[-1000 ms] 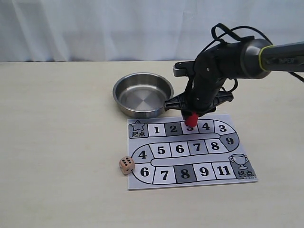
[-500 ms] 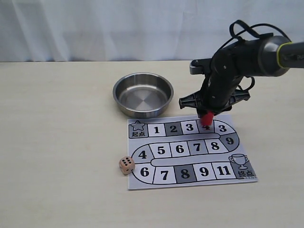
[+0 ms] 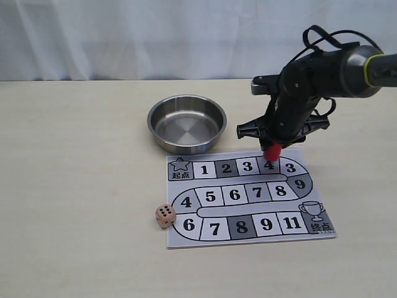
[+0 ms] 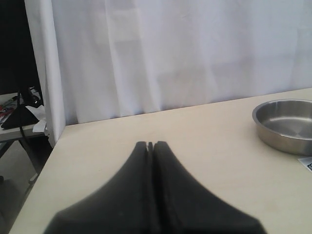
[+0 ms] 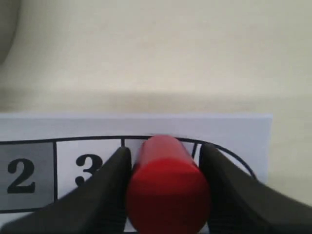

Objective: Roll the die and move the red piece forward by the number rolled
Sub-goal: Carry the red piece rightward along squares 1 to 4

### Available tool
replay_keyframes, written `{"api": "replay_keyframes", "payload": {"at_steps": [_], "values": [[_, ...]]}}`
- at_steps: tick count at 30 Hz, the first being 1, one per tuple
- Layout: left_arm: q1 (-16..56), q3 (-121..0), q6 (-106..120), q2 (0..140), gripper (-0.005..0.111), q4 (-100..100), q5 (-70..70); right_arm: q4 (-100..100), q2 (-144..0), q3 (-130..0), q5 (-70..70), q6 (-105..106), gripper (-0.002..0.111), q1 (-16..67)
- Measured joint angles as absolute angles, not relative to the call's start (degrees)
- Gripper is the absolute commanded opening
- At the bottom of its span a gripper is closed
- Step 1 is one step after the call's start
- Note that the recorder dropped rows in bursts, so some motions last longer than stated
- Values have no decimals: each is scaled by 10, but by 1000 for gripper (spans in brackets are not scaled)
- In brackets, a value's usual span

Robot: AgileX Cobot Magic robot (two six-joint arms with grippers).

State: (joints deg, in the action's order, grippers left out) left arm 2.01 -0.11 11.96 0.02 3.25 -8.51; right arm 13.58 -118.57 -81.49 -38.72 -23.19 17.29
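Scanning from the left, I saw the left gripper hanging over the table with its jaws pressed together and nothing between them. The die lay at the left edge of the board, beside the bottom-row 6. The steel bowl sat just behind the board's left half. Farther right, the right gripper pointed down over the top row, jaws partly apart and clamped on the red piece, with 1 of its fingers on each side. The piece stood upright over the 4 square; I could not tell whether its base touched the paper.
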Motion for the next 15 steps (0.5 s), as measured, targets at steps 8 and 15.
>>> {"api": "replay_keyframes", "payload": {"at_steps": [8,15], "values": [[20,-1,120,0,0,33,-85,136,-1166,-808,-417,-232,4,128],[20,-1,120,0,0,33,-85,115,-1166,-748,-353,-232,4,116]]}}
